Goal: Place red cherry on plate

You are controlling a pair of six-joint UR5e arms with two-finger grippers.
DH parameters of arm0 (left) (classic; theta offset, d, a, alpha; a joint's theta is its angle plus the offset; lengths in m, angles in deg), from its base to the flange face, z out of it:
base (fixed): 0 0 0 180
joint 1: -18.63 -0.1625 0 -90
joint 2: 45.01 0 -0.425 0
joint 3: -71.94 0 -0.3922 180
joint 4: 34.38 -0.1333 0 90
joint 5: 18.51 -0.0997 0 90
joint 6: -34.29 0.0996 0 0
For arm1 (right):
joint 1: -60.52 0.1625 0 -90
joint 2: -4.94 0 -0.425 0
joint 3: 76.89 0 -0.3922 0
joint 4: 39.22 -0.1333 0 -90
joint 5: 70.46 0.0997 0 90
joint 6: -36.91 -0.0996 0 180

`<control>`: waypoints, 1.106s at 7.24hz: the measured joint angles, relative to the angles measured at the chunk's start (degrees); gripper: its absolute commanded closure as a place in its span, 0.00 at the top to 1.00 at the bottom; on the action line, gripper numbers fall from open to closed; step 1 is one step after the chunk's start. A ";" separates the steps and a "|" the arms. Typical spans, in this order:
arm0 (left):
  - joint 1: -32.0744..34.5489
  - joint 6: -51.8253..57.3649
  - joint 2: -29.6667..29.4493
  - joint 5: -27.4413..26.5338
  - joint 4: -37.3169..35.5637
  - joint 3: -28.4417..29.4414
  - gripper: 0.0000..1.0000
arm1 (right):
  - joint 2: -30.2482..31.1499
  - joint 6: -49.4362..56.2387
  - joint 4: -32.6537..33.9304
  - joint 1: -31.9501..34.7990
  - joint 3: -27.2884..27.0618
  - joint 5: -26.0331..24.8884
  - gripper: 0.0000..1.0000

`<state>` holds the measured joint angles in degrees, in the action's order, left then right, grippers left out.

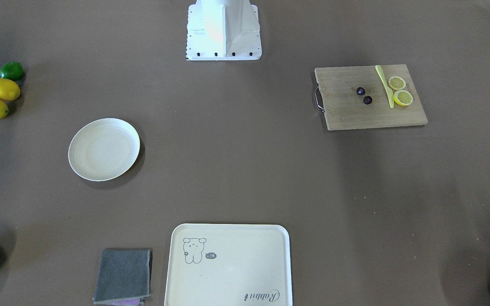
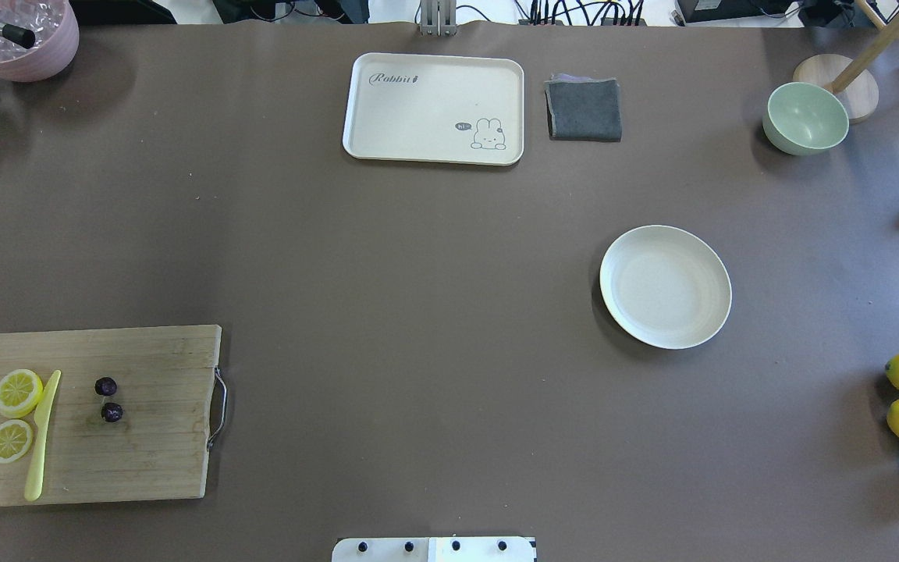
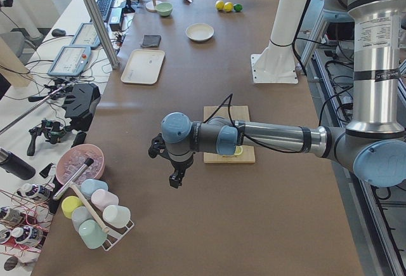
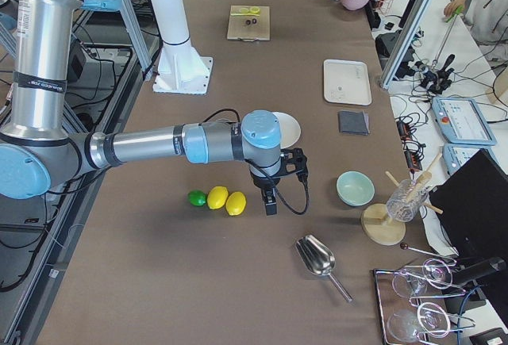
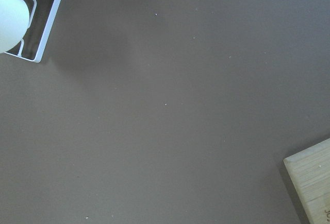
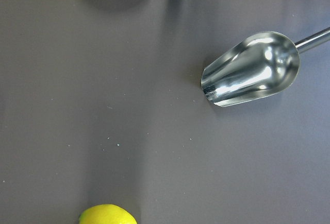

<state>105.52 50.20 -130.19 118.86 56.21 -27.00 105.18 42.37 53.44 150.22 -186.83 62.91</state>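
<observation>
From the front I see the red cherry (image 1: 360,91) lying on the cutting board (image 1: 347,112), with the plate (image 1: 103,149) well apart from it. Overhead, the cherry sits beside the lemon slices (image 2: 18,393). From the left end, my left gripper (image 3: 174,176) hangs near the board; I cannot tell how its fingers stand. From the right end, my right gripper (image 4: 270,201) hangs beside the lemons (image 4: 226,202), the plate just behind it; again I cannot tell its state.

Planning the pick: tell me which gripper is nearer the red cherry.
Left. The left gripper hangs beside the cutting board holding the red cherry; the right gripper is by the lemons at the table's far end.
</observation>
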 measured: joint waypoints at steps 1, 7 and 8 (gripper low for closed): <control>0.02 0.02 -0.09 0.41 0.03 -0.22 0.97 | -0.24 0.27 0.49 -0.15 0.10 -0.53 1.00; 2.80 0.22 1.49 -0.30 0.72 -4.07 0.97 | -0.74 0.67 0.67 -0.44 0.30 -0.53 1.00; 3.24 0.16 1.21 -0.29 0.80 -3.95 0.98 | -0.82 0.65 0.58 -0.44 0.26 -0.63 1.00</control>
<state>108.76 50.36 -128.98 118.57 57.01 -30.94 104.35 43.03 54.02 149.78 -186.57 62.28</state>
